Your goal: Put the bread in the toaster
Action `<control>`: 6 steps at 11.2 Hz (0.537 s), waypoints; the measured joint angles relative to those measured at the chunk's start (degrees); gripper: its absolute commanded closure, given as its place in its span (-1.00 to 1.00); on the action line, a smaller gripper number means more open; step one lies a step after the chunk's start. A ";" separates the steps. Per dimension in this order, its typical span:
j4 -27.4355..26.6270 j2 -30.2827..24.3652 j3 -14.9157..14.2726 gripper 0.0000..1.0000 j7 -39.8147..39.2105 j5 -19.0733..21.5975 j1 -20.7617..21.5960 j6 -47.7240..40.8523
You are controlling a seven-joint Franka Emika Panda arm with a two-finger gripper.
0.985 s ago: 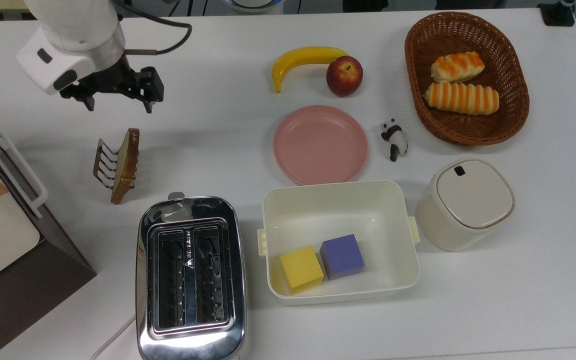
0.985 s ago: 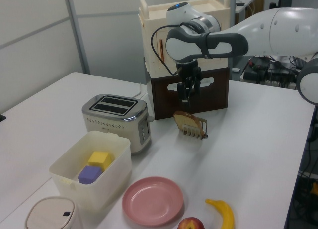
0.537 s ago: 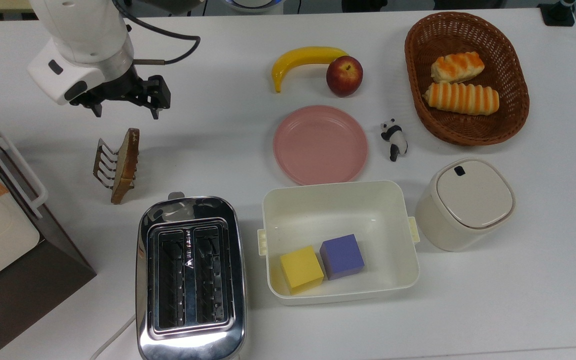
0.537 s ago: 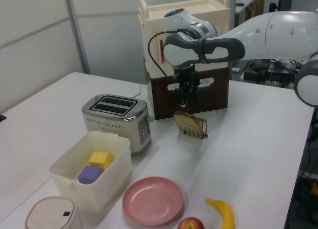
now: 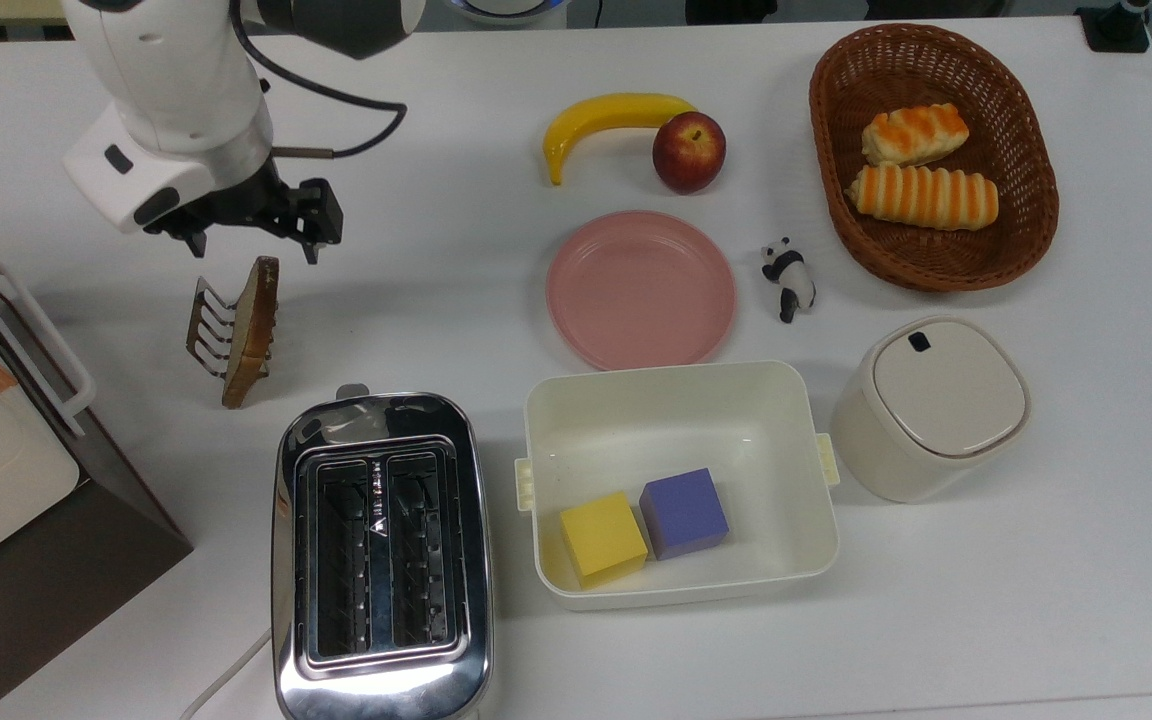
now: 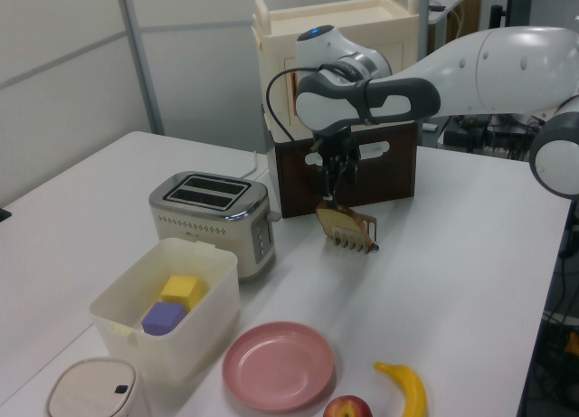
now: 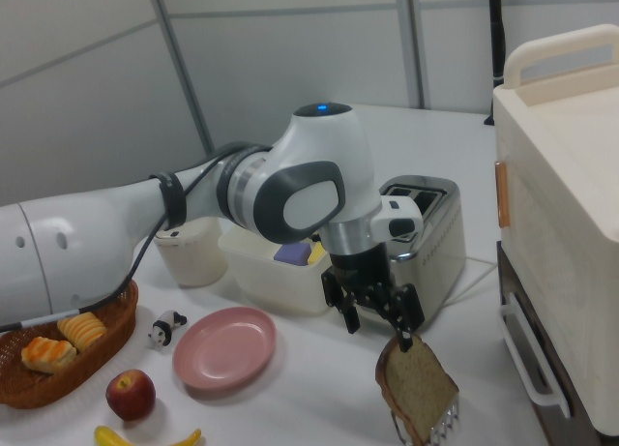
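Hovering over the bread, your gripper has its fingers apart and empty, sitting at the slice's 12 o'clock in the top view. The bread stands on edge in the rack, with the toaster at its 5 o'clock, slots empty. Watch the descent: a finger could strike the crust or the rack's wires and tip both over, since the rack looks light and unanchored. Gripping too near the top could let the slice pivot and jam at a slot later. Compared with a second ago, the gripper has moved closer to the bread; nothing else has shifted.
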 measured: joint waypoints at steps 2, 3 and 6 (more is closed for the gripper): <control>-0.11 1.34 0.13 0.06 0.78 -0.01 0.07 1.07; -0.12 1.93 0.15 0.25 0.87 -0.01 0.10 1.83; -0.11 2.28 0.16 0.31 0.94 -0.01 0.10 2.20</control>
